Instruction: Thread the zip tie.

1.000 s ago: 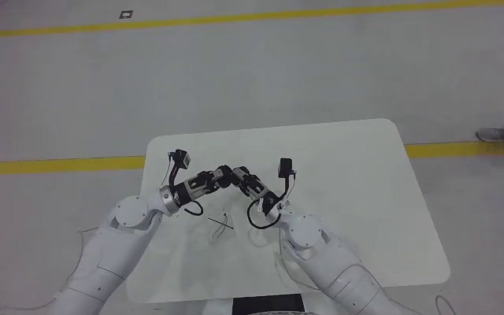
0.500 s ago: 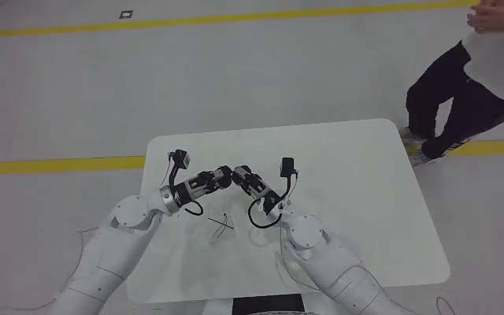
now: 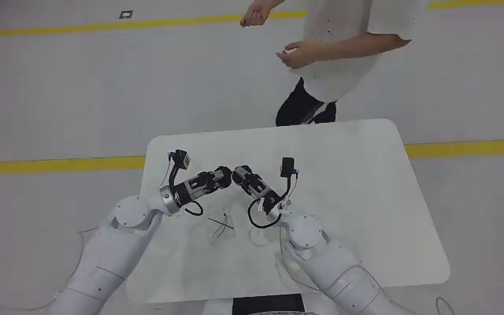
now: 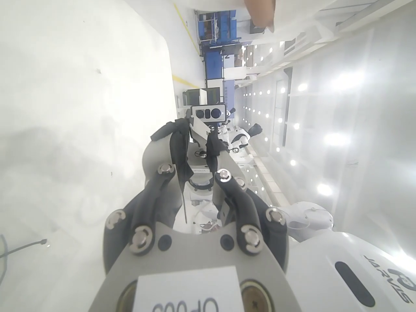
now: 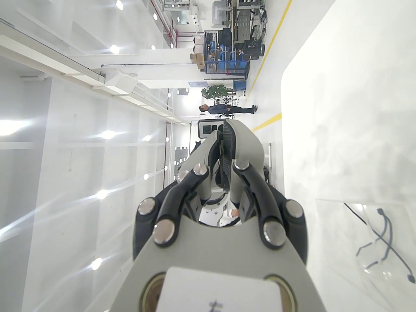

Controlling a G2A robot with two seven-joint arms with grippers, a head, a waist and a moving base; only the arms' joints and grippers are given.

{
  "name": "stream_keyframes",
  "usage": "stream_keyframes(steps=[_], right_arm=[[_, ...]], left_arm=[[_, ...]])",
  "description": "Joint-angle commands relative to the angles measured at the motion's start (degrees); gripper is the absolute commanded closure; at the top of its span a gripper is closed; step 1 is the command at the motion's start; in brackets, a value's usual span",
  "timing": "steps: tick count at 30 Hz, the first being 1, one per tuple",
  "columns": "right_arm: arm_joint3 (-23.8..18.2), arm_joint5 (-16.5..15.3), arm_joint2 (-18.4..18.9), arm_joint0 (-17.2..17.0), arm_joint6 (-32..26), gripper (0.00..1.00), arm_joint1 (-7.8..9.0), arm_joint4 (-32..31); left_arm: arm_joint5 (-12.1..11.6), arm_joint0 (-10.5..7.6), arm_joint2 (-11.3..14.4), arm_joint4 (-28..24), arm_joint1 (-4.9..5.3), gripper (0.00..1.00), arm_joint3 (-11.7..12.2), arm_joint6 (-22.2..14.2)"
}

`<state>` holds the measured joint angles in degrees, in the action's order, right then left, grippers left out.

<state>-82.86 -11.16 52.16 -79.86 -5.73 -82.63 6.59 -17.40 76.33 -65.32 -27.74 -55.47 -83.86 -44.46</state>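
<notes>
Arms unchanged from a second ago: both grippers stay tip to tip above the far-left part of the table (image 3: pixel 354 181), no visible shift.

Top view: left gripper (image 3: pixel 227 175) and right gripper (image 3: pixel 239 173) meet nose to nose, raised off the surface. Can't resolve how wide either one is from up here. Loose zip ties (image 3: pixel 223 226) lie crossed on the table, nearer the robot than the two tips and well apart from both.

Left wrist view: left gripper (image 4: pixel 196 141) is narrow, not closed; there's a slim gap between the two black pads. A thin black strip (image 4: pixel 184 202), which looks like the zip tie, runs down through that gap, hugging the inner face of one finger (image 4: pixel 177 150). Can't tell whether it's actually pinched at the tips. One of the loose ties (image 4: pixel 31 245) lies flat on the table off to the side, touching nothing.

Right wrist view: right gripper (image 5: pixel 223 131) has its ribbed pads pressed together, no gap showing. Whether anything is clamped between them can't be seen. The table surface beside it carries a clear bag (image 5: pixel 364 215) with black ties lying tangled on it (image 5: pixel 385 228), apart from the gripper.
</notes>
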Motion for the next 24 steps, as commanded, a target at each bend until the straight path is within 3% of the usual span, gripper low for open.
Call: stream_keyframes(steps=[1,24], right_arm=[[0.0,0.0,0.1,-0.1,0.0,1.0,-0.03,-0.2],[-0.1,0.2,0.1,-0.4,0.0,1.0,-0.39,-2.6]], left_arm=[[0.0,0.01,0.0,0.0,-0.02,0.84,0.0,0.0],[0.1,-0.04,0.0,0.4,-0.19,0.88,0.2,-0.1]])
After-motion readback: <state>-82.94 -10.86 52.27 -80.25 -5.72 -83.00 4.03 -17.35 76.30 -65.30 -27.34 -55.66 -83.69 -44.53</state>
